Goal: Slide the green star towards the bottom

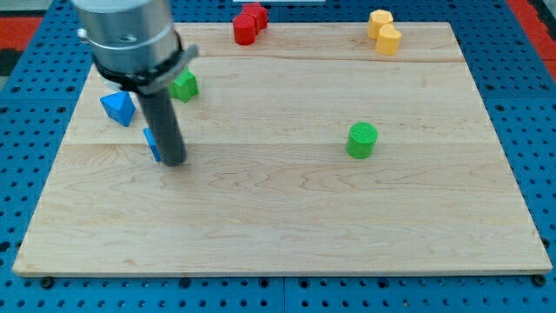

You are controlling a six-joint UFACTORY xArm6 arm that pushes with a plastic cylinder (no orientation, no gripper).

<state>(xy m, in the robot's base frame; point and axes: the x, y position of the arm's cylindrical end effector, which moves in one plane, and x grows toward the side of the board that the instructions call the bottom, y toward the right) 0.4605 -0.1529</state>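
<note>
The green star (184, 85) lies near the board's upper left, partly hidden behind my arm's body. My dark rod comes down just below and left of it, and my tip (175, 161) rests on the board a short way below the star. A blue block (152, 143), shape unclear, is right against the rod's left side and mostly hidden by it. A blue triangular block (117, 107) lies to the left of the star.
A green cylinder (362, 140) stands right of the board's middle. Two red blocks (248, 23) sit at the top edge. Two yellow blocks (384, 32) sit at the top right. The wooden board (287, 217) lies on a blue pegboard.
</note>
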